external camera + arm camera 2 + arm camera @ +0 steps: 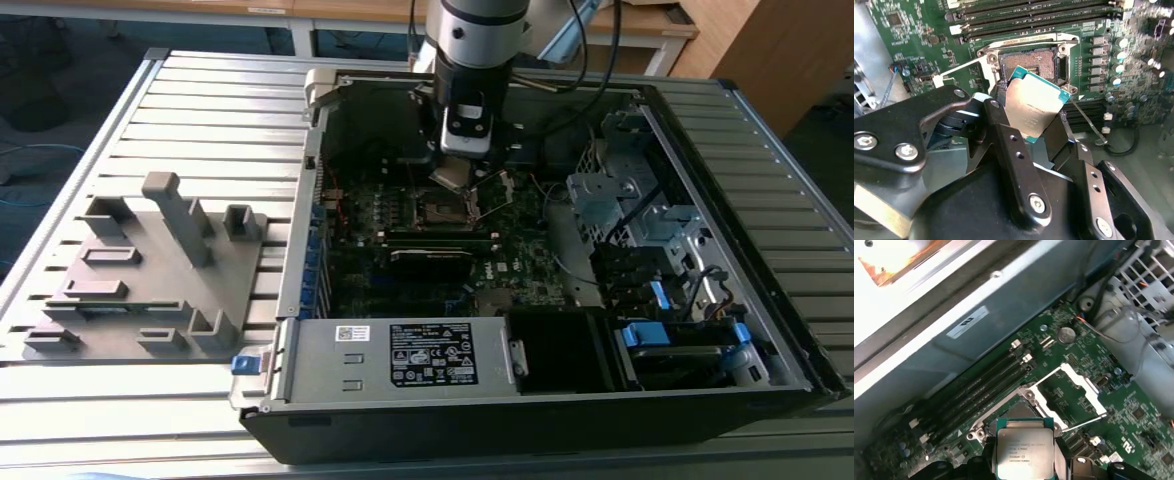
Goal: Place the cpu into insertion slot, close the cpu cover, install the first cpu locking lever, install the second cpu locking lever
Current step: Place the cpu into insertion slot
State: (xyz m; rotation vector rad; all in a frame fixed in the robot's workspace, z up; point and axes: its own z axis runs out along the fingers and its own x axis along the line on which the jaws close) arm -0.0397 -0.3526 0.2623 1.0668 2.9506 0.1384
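- Case (pixel 534 430) lies open on the table (pixel 134 130), green circuit board (pixel 534 270) inside.
- Insertion slot (pixel 1026 62) sits bare, cpu cover (pixel 1084 386) swung open beside it.
- End effector (pixel 1029 122) clamps the silver-topped, green-edged cpu (pixel 1033 105) tilted just above the slot.

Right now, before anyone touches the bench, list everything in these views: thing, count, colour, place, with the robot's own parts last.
cpu: one, silver-grey top with green edge, held tilted above the insertion slot, not seated.
insertion slot: one, dark with silvery rim, open on the circuit board.
cpu cover: one, silvery frame, swung open beside the slot.
circuit board: one, dark green, inside the computer case.
computer case: one, black and silver, open on the table.
fixture: one, grey, on the table at the exterior view's left.
table: one, pale grey slats, under the case.
arm: one, silver and black, reaching into the case.
hand: one, black, shut on the cpu.
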